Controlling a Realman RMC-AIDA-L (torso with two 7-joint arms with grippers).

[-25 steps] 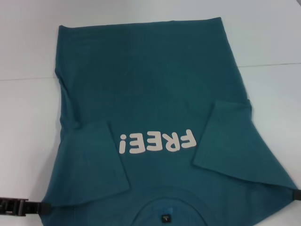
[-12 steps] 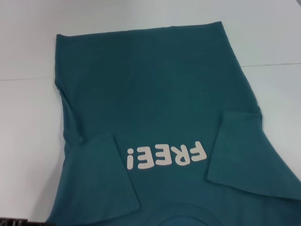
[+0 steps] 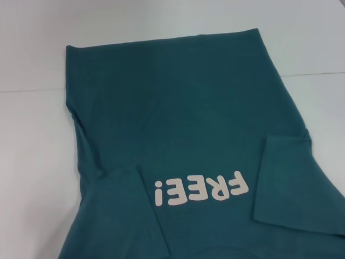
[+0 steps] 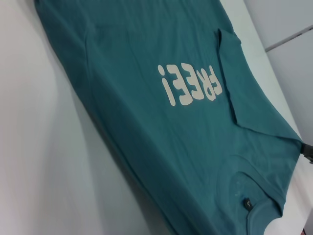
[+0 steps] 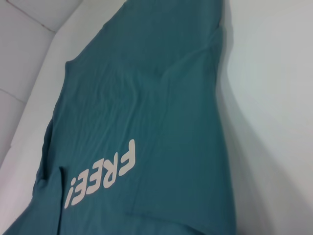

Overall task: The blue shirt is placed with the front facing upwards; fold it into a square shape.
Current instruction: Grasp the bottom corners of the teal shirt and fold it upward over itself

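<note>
The blue shirt lies front up on the white table, hem at the far side, collar at the near edge. Its pale "FREE!" lettering reads upside down to me. Both short sleeves are folded in over the body, one on my left and one on my right. The left wrist view shows the shirt, the collar with its small dark label, and a dark bit of the right gripper at the right shoulder corner. The right wrist view shows only the shirt and the table. The left gripper is out of view.
A seam line crosses the table behind the shirt. Bare white tabletop lies to the left and at the far side of the shirt.
The shirt has slid toward me; the lettering and folded sleeves sit nearer and the collar has left the head view. Both grippers, at the shoulder corners before, have dropped out of the head view.
</note>
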